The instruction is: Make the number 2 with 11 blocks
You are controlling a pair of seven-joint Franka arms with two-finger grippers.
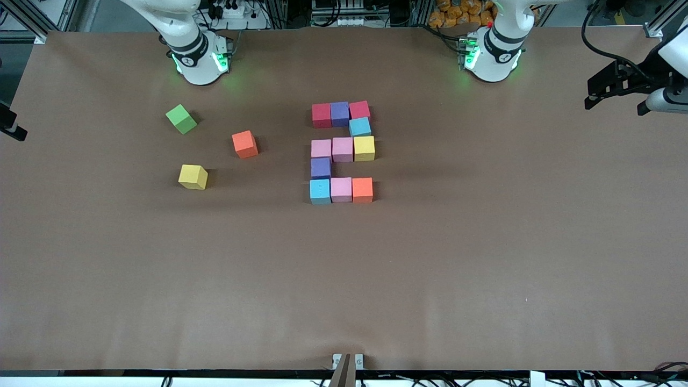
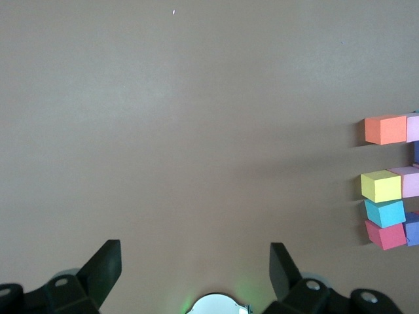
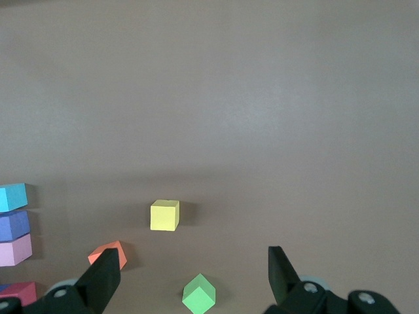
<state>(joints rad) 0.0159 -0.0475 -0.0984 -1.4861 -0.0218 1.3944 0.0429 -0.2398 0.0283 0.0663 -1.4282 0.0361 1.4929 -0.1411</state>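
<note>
Digit complete: the number 2 (image 1: 342, 153) sits mid-table, eleven blocks (image 1: 342, 149) touching.
Left gripper (image 2: 195, 269) and right gripper (image 3: 194, 273) wait released, empty, above bare table; no placement remains.

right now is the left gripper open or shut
Open: the left gripper shows its two black fingers spread wide over bare table, nothing between them.

The number 2 (image 1: 342, 152) of touching blocks sat mid-table, with three loose cubes (image 1: 193, 177) well apart toward the right arm's end: one nearest the bases, one nearest the digit, one nearest the front camera.
</note>
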